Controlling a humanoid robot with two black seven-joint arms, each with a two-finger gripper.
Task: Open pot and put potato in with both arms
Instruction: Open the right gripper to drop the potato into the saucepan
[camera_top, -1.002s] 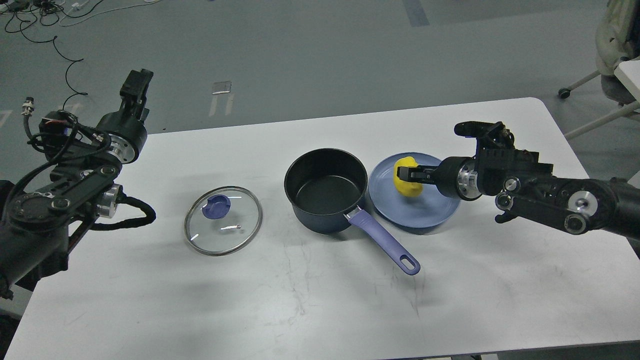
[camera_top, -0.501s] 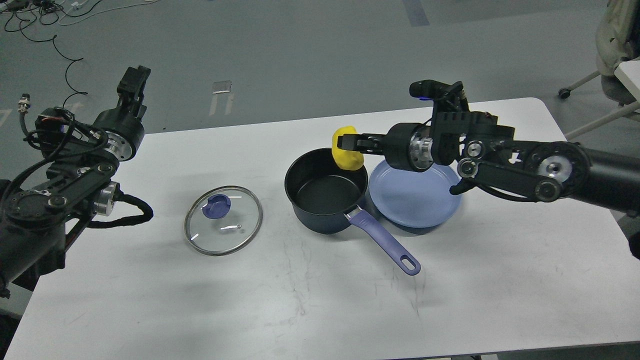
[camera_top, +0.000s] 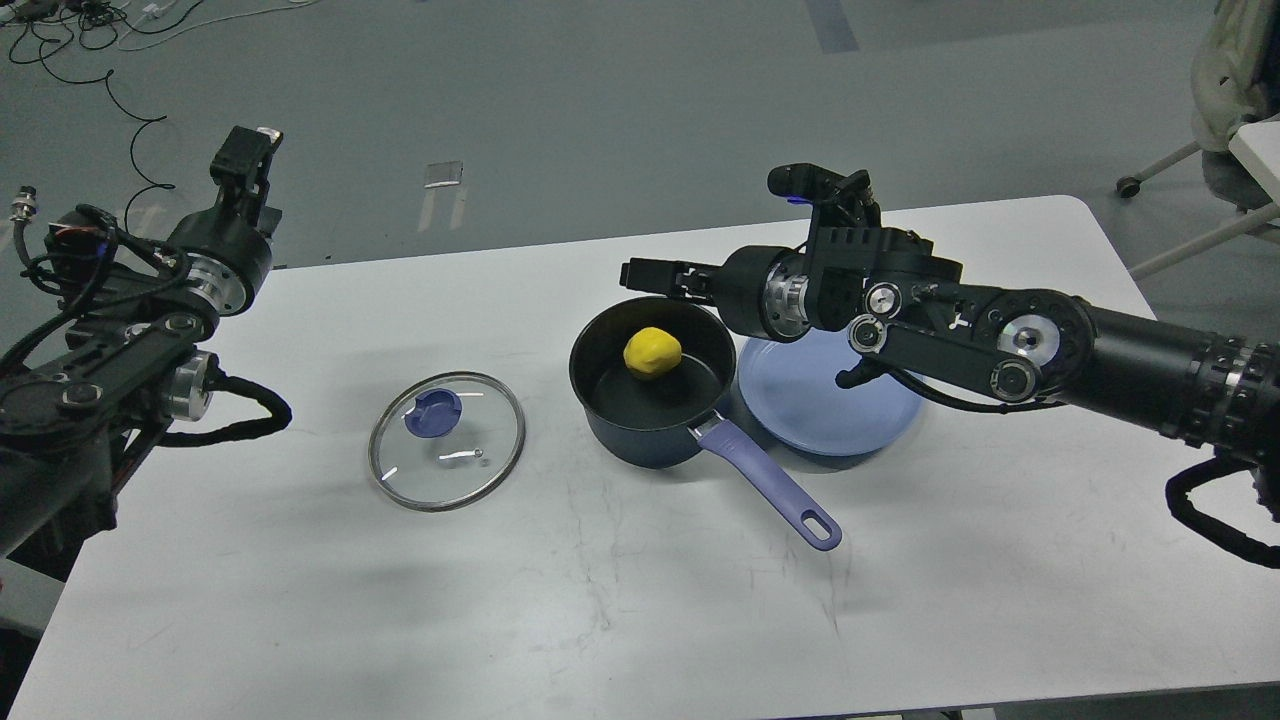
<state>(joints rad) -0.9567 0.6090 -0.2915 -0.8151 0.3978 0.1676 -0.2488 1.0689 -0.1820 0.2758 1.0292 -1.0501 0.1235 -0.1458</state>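
The dark navy pot (camera_top: 640, 425) stands open at the table's middle, its lavender handle (camera_top: 775, 490) pointing front right. The yellow potato (camera_top: 652, 352) lies inside it on the black bottom. The glass lid (camera_top: 446, 440) with its purple knob lies flat on the table left of the pot. My right gripper (camera_top: 640, 273) is open and empty, level just above the pot's far rim. My left gripper (camera_top: 243, 165) is raised off the table's far left edge, away from everything; its fingers cannot be told apart.
A flat blue plate (camera_top: 830, 410) sits empty right of the pot, partly under my right arm. The white table (camera_top: 640, 620) has rounded corners. A chair (camera_top: 1225, 110) stands at the far right and cables (camera_top: 110, 60) lie on the floor far left.
My right gripper lifted the potato off the blue plate, carried it left over the pot and let it go; the potato now lies in the pot. My left arm drew back slightly leftward.
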